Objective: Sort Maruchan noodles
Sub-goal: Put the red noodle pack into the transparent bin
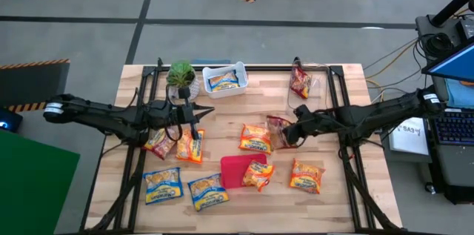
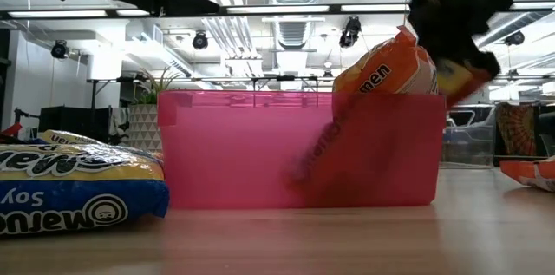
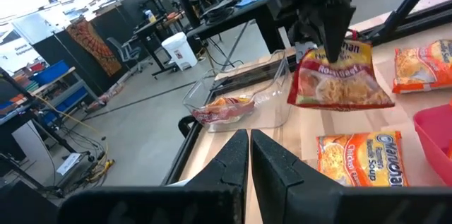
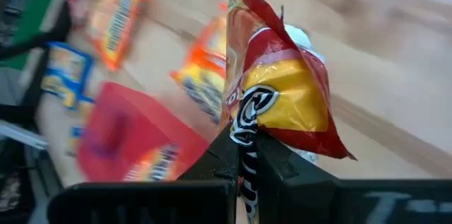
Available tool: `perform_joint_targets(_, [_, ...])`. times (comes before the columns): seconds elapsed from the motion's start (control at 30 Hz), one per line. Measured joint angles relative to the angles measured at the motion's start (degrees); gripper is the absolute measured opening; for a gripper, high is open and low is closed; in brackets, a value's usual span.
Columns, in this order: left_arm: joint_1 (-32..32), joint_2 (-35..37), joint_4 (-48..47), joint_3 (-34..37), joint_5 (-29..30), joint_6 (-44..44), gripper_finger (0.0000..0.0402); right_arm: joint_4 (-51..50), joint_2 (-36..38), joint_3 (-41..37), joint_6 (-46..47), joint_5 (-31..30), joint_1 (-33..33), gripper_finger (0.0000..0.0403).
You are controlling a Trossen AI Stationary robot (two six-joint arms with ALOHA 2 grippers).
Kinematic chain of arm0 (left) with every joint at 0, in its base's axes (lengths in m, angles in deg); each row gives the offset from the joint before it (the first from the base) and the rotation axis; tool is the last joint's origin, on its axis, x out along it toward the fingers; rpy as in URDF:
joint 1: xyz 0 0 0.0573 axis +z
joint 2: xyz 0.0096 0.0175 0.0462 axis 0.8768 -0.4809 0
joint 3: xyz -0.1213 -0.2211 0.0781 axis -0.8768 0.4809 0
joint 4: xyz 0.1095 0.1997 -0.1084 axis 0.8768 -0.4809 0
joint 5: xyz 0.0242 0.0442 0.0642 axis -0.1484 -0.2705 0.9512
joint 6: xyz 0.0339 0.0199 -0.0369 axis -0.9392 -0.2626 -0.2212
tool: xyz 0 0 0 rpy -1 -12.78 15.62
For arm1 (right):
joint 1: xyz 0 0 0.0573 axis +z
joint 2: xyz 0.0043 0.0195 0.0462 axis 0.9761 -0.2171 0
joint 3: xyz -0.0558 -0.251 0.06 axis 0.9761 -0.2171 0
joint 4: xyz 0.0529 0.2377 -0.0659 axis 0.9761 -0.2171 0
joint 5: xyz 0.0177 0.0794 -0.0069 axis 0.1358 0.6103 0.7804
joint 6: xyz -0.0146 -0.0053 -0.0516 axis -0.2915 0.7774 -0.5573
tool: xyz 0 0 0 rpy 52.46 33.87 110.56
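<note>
A dark red noodle packet (image 4: 279, 86) is pinched by its upper edge between the fingers of the right gripper (image 1: 290, 133) and hangs clear of the desk (image 1: 341, 198), right of the middle. In the left wrist view the same packet (image 3: 339, 79) is seen dangling below that gripper. Just beside it on the desk lies an orange-yellow packet (image 1: 255, 137), and another orange-yellow packet (image 1: 306, 175) lies nearer the front right corner. A further orange-yellow packet (image 1: 258, 175) leans over the rim of the pink bin (image 1: 235, 168) at the front middle. One dark red packet (image 1: 300, 81) is held in the clear bin (image 1: 320, 72) at the back right corner, and a blue-and-yellow packet (image 1: 223, 81) lies in the white bin (image 1: 238, 68) at the back middle. Two blue-and-yellow packets (image 1: 163, 184) lie towards the front left. The left gripper (image 1: 195, 122) is held over the packets at the left side, its fingers (image 3: 233, 155) nearly together and nothing between them.
</note>
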Motion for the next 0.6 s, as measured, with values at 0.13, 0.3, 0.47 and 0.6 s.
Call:
perform_joint_targets(0.13, [0.01,0.00,0.16,0.00,0.00,0.16,0.0000,-0.38,-2.20,7.62,-4.03,-0.55,-1.01,0.0009])
perform_joint_targets(0.3, [0.00,-0.39,0.42,0.00,0.02,-1.14,0.0000,-11.62,-6.88,20.45,-11.34,-1.42,-6.49,0.0009])
perform_joint_targets(0.47, [0.01,-0.37,0.62,0.00,0.04,-1.54,0.0000,-33.72,-13.93,36.20,-14.12,0.26,-15.97,0.0009])
perform_joint_targets(0.6, [0.02,-0.39,0.62,0.00,0.07,-2.39,0.0000,-54.29,-20.63,46.79,-16.97,1.81,-25.17,0.0009])
